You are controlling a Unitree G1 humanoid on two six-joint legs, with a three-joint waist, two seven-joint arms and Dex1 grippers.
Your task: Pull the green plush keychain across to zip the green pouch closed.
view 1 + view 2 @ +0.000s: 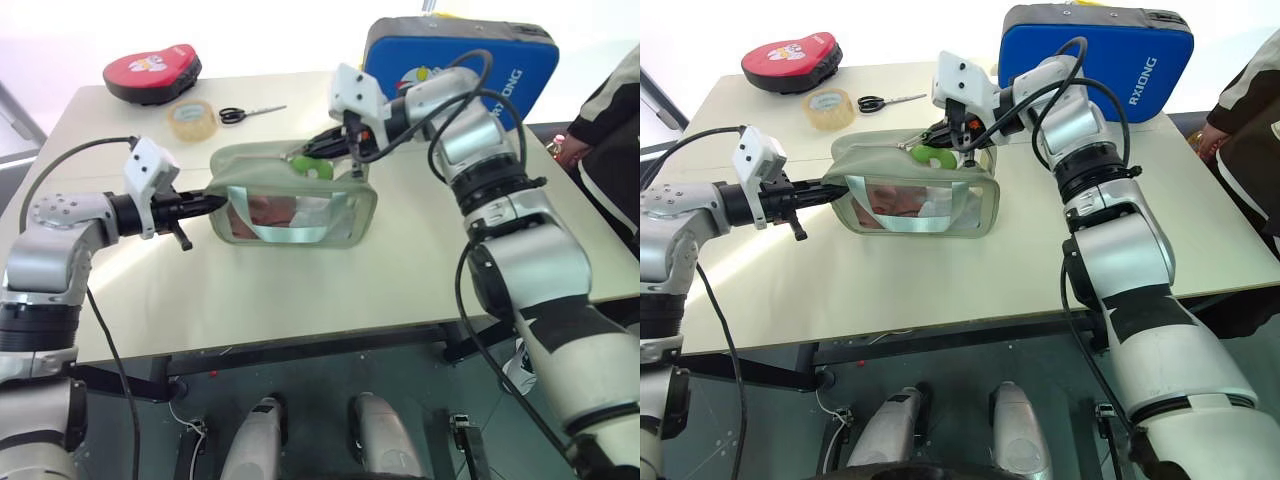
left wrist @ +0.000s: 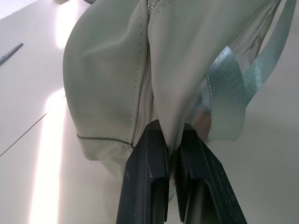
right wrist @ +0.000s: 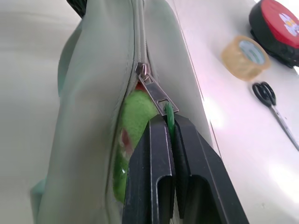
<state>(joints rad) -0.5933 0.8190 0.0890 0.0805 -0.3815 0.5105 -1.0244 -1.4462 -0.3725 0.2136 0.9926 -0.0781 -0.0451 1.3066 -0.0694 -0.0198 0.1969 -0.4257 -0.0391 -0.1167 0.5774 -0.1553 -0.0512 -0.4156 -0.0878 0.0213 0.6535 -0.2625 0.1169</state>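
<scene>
The sage-green pouch (image 1: 345,215) with a clear window lies mid-table. My left gripper (image 1: 215,200) is shut on the fabric at its left end, and in the left wrist view the fingers (image 2: 149,154) pinch a fold of the pouch (image 2: 107,79) beside the zipper seam. My right gripper (image 1: 930,135) reaches over the top from the right. In the right wrist view this gripper (image 3: 169,119) is shut on the green loop at the metal zipper pull (image 3: 154,93). The lime plush keychain (image 3: 135,116) hangs just beneath, against the pouch top (image 1: 312,168).
Behind the pouch lie a tape roll (image 1: 191,117) and black scissors (image 1: 248,112), with a red and black pad (image 1: 152,72) at the far left corner. A blue case (image 1: 460,65) stands at the back right. A person (image 1: 610,120) stands at the table's right edge.
</scene>
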